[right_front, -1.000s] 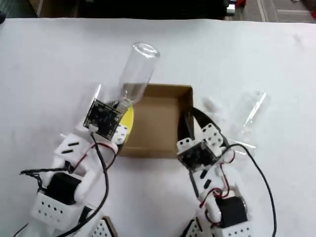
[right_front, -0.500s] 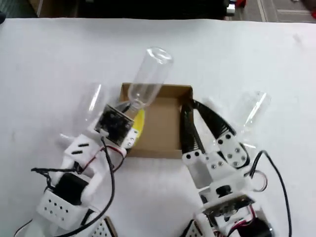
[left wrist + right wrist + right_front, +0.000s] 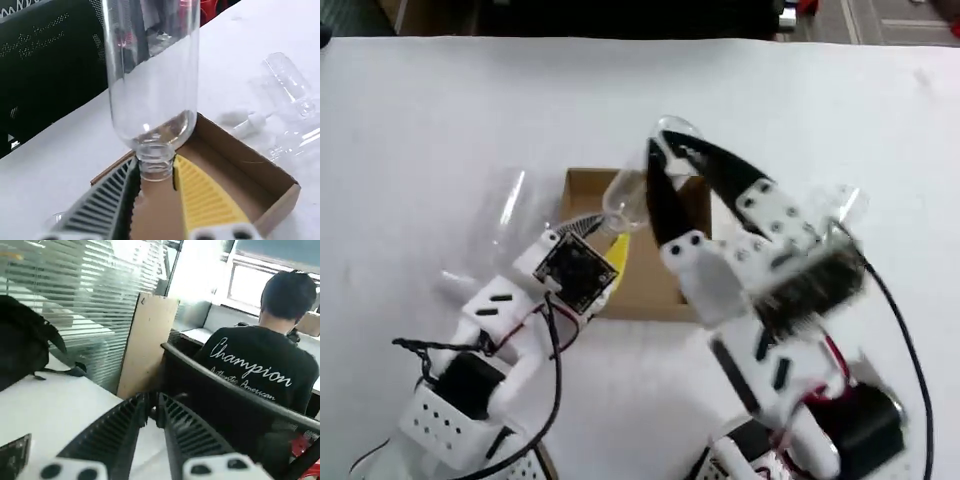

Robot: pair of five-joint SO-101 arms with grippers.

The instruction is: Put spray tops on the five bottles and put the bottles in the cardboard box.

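As ribbed L end effector (image 3: 155, 168) clamps it, clear bottle (image 3: 150, 75) sits neck-down.

The bottle (image 3: 150, 75) above the cardboard box (image 3: 235, 155) is clear, glossy plastic; the box is matt brown card; the left gripper (image 3: 155, 162) is ribbed plastic, grey and yellow; the right gripper (image 3: 153, 402) ribbed black plastic; the table (image 3: 420, 100) around the box matt white.

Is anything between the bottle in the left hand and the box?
Nothing visible. The left hand holds the bottle by its neck right over the open cardboard box. The right hand is near the bottle's far end, not underneath.
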